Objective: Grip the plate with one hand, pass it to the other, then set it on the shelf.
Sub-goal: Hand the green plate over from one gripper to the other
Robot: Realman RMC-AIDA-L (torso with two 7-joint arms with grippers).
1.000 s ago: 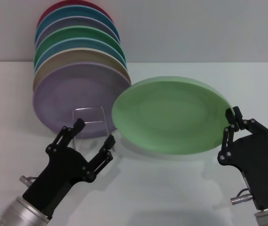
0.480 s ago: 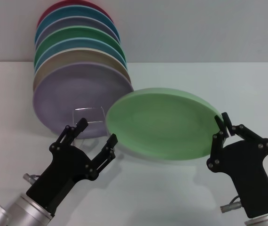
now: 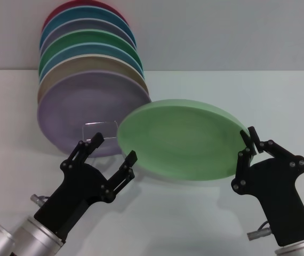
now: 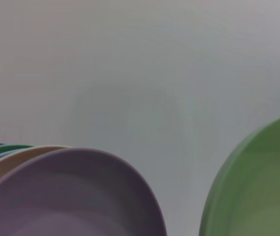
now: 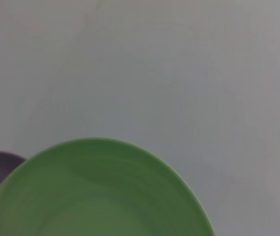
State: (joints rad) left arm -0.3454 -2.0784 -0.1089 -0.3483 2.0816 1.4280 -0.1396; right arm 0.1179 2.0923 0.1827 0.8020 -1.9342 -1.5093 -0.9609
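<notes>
Plate [image 3: 181, 140] in right gripper [image 3: 250, 141], off shelf [image 3: 103, 128].

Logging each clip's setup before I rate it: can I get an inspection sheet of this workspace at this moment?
Surface: white table, bare where visible, shadow under the plate.
Job's things: pale green plate held tilted above the table by its edge; wire shelf stands behind the left hand, in front of the lavender plate.
Clutter: row of upright coloured plates at rear left, lavender plate in front.
Hands: right hand clamps the plate's right rim; left hand is open beside the plate's left rim, not gripping it.
Cables: short connector stubs by each wrist; nothing trailing.
Surroundings: plain grey wall; nothing else seen.
</notes>
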